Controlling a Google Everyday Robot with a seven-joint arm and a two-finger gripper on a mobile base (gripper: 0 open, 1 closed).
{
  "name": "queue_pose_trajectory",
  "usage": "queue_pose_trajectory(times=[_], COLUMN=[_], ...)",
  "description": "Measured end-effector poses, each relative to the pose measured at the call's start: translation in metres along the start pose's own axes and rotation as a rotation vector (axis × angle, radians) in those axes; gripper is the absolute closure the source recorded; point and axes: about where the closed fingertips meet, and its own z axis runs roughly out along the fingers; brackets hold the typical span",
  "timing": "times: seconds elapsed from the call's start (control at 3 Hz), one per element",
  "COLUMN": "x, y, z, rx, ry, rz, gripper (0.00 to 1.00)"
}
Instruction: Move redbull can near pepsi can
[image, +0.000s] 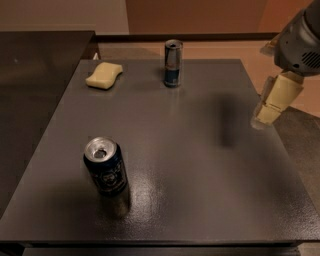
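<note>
1. Redbull can (173, 63): upright, long axis vertical, opened top facing up; upper centre of frame, near the far edge of the table (200, 165).
2. Pepsi can (105, 167): upright, lower left of frame, well apart from item 1.
3. Sponge (104, 75): upper left, flat on the table.
4. Gripper (268, 111): right edge of frame, over the table's right edge, well apart from both cans; it is open.

The single camera looks steeply down from above the near edge of the desk (200, 165), facing 12 o'clock, close enough that the top fills the view; the gripper (264, 116) hangs at 3 o'clock.
</note>
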Motion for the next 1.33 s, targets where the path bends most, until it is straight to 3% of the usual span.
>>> queue_pose_trajectory(times=[0.67, 1.33], x=[-0.054, -0.113], y=[-0.062, -0.118], z=[0.050, 0.103], rx=[0.038, 0.020], ry=[-0.172, -0.303], rz=[0.071, 0.181], gripper=[0.00, 0.00])
